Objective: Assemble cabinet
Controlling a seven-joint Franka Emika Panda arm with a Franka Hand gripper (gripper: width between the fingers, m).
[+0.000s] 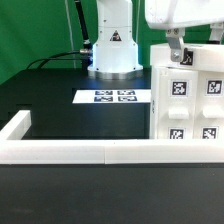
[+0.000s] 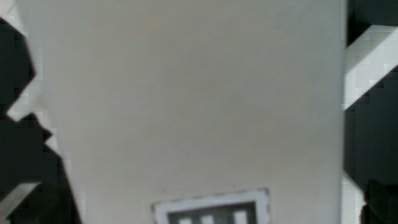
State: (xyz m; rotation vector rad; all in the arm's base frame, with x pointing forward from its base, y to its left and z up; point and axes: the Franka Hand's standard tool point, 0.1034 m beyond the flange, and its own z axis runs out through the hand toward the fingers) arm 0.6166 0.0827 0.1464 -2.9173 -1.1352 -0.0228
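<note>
Gripper (image 1: pixel 178 52) sits atop the upright cabinet (image 1: pixel 190 100) near the tabletop (image 1: pixel 60 105) right edge, grip state unclear; likely positioning it, next move needs alignment.

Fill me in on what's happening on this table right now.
A robot arm is putting together a white cabinet, which stands on the black table at the exterior view's right, against the low white border wall. The end effector is down at the cabinet's top edge; whether it is gripping cannot be told. The wrist view is filled by a white tagged panel. The marker board lies flat near the robot's base.
</note>
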